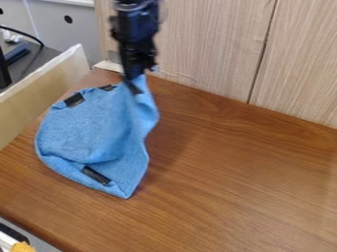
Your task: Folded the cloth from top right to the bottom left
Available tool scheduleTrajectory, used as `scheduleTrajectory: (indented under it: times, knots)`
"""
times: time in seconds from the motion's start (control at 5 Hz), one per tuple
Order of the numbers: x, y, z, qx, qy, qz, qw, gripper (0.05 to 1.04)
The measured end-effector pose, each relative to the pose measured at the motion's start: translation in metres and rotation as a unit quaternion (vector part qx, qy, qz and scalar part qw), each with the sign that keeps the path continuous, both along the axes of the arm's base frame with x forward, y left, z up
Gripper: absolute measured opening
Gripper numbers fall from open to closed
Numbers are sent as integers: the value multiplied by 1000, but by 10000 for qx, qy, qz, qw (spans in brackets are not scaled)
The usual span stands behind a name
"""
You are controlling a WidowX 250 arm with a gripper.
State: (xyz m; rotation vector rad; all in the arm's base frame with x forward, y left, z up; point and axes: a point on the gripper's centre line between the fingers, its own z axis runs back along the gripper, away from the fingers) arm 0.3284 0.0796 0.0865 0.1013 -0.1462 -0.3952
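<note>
A blue cloth [99,133] lies on the left part of the wooden table, with black patches near its edges. One part of it rises in a steep fold at the upper right of the cloth. The black gripper [133,78] hangs down from the top edge and is shut on the top of this raised fold, above the table. Folds hide part of the cloth's underside.
The brown wooden table [243,177] extends to the right of the cloth. A light wood-grain panel [204,44] stands along the back. A pale low board [43,93] borders the left side. A yellow object [23,247] shows at the lower left corner.
</note>
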Motion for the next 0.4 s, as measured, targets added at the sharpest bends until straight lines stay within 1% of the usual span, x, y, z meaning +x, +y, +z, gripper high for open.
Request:
scheduleTrajectory:
  times: [0.2,0.4]
  knots:
    - [-25,40,-9,-125,123,334,9993,55]
    - [-46,70,-24,-94,59,494,9987,55]
